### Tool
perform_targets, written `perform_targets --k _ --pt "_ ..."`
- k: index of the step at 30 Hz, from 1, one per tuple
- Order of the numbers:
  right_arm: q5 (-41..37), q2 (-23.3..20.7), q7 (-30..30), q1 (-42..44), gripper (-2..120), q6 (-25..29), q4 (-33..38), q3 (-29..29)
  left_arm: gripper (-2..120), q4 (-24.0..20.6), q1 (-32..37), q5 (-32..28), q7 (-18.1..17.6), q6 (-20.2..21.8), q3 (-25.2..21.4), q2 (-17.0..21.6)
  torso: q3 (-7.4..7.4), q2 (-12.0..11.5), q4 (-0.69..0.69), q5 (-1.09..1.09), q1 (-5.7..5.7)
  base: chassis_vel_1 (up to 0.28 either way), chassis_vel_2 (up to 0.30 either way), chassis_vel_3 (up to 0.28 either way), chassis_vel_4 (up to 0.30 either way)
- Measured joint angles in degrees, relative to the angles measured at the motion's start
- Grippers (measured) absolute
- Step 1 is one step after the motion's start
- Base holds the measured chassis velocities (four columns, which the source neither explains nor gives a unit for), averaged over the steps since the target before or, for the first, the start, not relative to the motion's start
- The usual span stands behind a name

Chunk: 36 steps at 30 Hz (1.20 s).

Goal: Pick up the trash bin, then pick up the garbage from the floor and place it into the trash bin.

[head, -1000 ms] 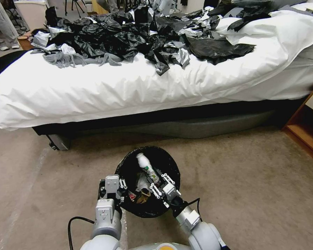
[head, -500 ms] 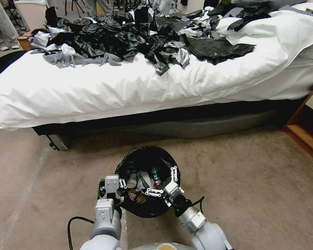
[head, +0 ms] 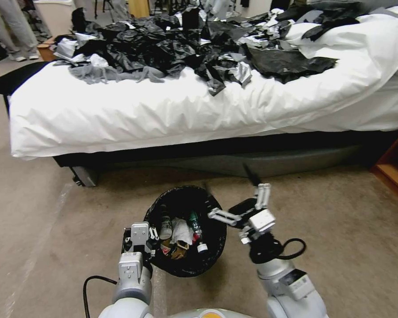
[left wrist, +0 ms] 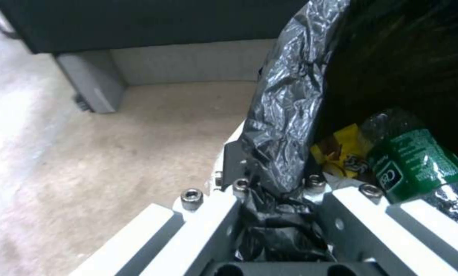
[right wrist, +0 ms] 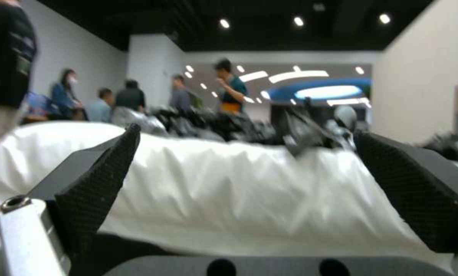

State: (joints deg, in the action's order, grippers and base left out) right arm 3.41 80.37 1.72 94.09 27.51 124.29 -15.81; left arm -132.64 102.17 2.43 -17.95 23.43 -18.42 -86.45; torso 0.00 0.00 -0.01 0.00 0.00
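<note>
Head view: the left gripper (head: 151, 232) is clamped on the near-left rim of the trash bin (head: 215, 238), its fingers pinching the black bag folded over that rim. Left wrist view shows the same grip close up, with the crinkled bag (left wrist: 285, 126) rising from between the two white fingers (left wrist: 208, 218). Just beyond that gripper, inside the bin, lies the garbage (head: 181, 232): a green-labelled bottle (left wrist: 418, 168), a yellow wrapper (left wrist: 341, 151) beside it, and a white crumpled piece. The right gripper (head: 239, 204) hangs above the carpet floor (head: 331, 221) just off the bin's right rim, spread wide and holding nothing; its dark pads (right wrist: 98, 184) frame the white bed (right wrist: 239, 188)
</note>
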Motion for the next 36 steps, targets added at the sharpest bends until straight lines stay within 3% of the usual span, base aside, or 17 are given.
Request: perform_targets --k 3,9,36 --pt "0.0 0.6 -3.6 0.3 100 0.0 -3.6 -1.4 0 -0.2 0.0 -0.2 0.0 0.1 -0.2 0.1 0.0 0.0 0.0 0.01 0.0 0.074 0.075 0.077 0.077" --pt "-0.4 0.9 -4.9 -0.3 100 -0.2 -6.6 -1.5 0 -0.6 0.0 -0.5 -0.1 0.3 -0.5 0.1 0.0 0.0 0.01 0.0 0.0 0.097 0.105 0.103 0.092" --pt "-0.2 0.4 -4.3 -1.9 100 -2.1 -6.7 -2.1 0 -1.5 -0.1 -1.3 -0.1 0.6 -1.1 0.1 0.0 0.0 0.01 0.0 0.0 0.124 0.125 0.128 0.12"
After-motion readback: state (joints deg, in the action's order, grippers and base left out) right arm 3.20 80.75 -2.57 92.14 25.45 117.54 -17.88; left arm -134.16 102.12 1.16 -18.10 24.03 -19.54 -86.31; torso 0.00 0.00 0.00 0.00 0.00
